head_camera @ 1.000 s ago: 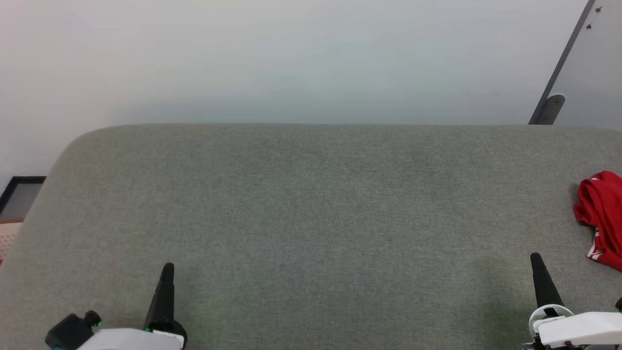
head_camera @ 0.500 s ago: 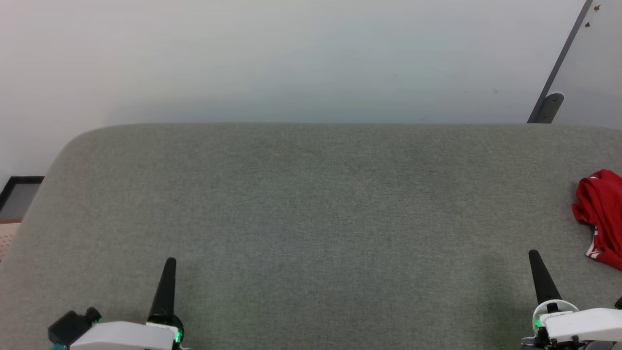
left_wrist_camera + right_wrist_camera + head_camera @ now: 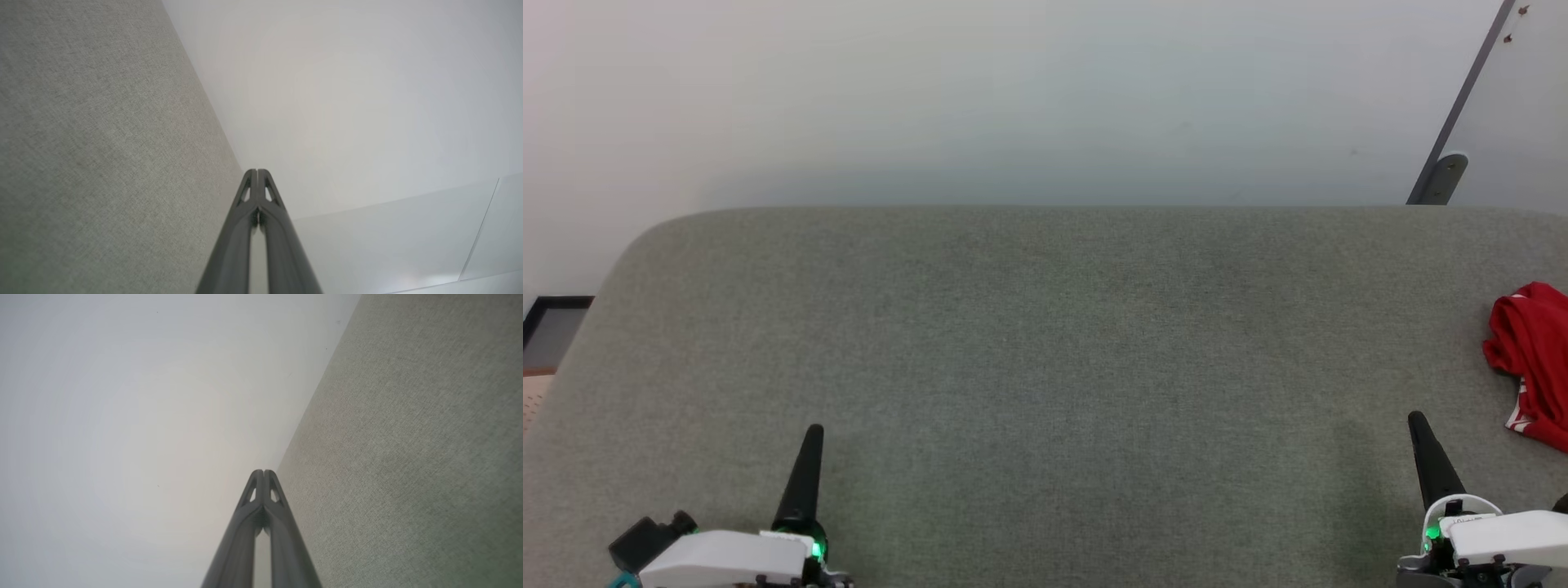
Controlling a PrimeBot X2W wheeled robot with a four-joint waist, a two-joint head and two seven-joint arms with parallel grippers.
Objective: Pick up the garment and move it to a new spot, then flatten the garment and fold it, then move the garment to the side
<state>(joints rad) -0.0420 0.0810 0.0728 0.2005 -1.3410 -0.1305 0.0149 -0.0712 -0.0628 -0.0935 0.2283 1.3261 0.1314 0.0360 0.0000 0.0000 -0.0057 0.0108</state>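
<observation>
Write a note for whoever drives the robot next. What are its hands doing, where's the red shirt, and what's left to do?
Left gripper: shut, holding nothing, raised at the near left over the grey fabric surface.
Right gripper: shut, holding nothing, at the near right.
Garment: red, crumpled in a heap at the far right of the surface, partly cut off by the head view's edge, apart from the right gripper.
Done: nothing yet, judging by the heap.
Left: pick it up, move it to a new spot, flatten, fold, move aside. The right gripper is nearer and would probably open first.
</observation>
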